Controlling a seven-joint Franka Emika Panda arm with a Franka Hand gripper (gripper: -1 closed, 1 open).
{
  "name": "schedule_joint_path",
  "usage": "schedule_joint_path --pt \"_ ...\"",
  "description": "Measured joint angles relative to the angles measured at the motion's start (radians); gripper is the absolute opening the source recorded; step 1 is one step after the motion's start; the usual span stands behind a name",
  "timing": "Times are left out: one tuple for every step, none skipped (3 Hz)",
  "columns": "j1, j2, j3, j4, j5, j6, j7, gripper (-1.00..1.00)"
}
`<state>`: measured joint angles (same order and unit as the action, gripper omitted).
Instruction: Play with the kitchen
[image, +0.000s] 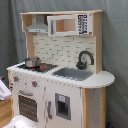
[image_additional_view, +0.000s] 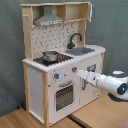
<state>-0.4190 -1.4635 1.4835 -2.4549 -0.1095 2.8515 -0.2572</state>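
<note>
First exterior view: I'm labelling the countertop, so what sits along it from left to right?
Pot → sink → faucet → bare rounded end of the counter.

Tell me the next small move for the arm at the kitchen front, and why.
Probably ease the tool a little further toward the kitchen. In the second exterior view its tip sits just short of the front panel, near the knob above the oven door, and I cannot see contact. A short, slow advance should reach that knob.

white and light-wood kitchen, dotted backsplash, grey hood, black faucet
</note>
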Motion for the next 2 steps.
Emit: schedule_joint_path --pt "0.001 -0.002 0.015 0.004 0.0 -0.013 0.098 1.0" --pt "0.001 -0.006 0.031 0.006 0.0 -0.018 0.215 1.0"
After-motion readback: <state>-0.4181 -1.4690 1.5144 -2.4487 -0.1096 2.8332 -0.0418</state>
